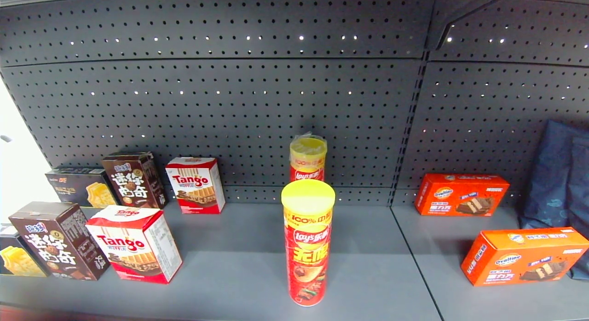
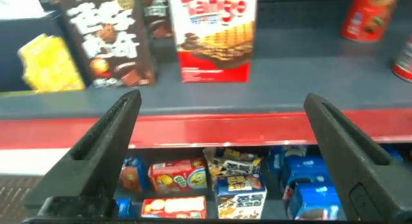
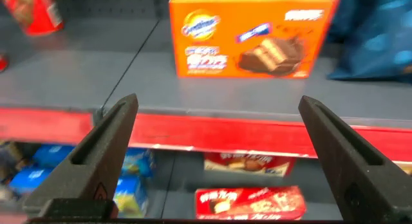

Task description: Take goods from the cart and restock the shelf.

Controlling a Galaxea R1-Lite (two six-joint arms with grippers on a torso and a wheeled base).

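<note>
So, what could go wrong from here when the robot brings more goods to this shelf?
1. The front chip can stands tall and upright near the front of the shelf. A passing arm could knock it over, perhaps into the rear can.
2. The left gripper and right gripper, both open and empty, face the red shelf edge. Lifting straight up might catch on it.

The shelf (image 1: 230,256) and its perforated back panel (image 1: 207,95) look like matt grey painted metal. The front chip canister (image 1: 307,261) wears a glossy printed wrap under a smooth yellow plastic lid (image 1: 308,196). The orange box (image 1: 522,255) is glossy cardboard. The red edge strip (image 2: 219,130) shines.
</note>
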